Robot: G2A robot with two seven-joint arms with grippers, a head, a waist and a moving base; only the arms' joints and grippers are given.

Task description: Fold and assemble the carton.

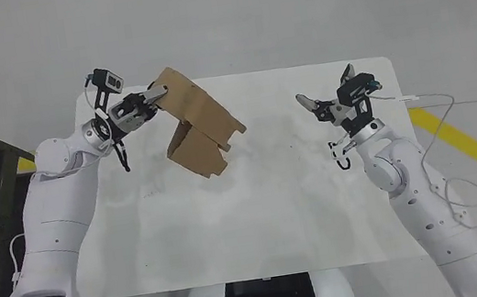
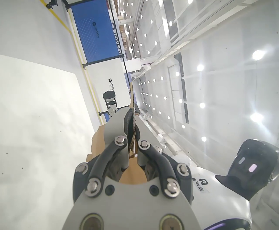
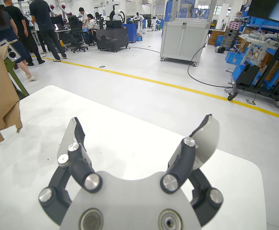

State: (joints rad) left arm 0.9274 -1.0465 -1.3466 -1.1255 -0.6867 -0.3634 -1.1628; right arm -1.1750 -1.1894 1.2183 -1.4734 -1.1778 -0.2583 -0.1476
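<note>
At the far left of the tabletop [image 1: 260,229] we see the left hand [image 1: 156,94] clamped on the upper edge of the brown carton [image 1: 202,121], a thin cardboard panel pinched between its fingers [image 2: 113,128]. The carton hangs tilted from that grip as a partly folded shell, its flaps low over the tabletop, and we cannot tell what its inside holds. Well apart to the right, the right hand [image 1: 324,86] hovers over the tabletop, spread wide apart.
</note>
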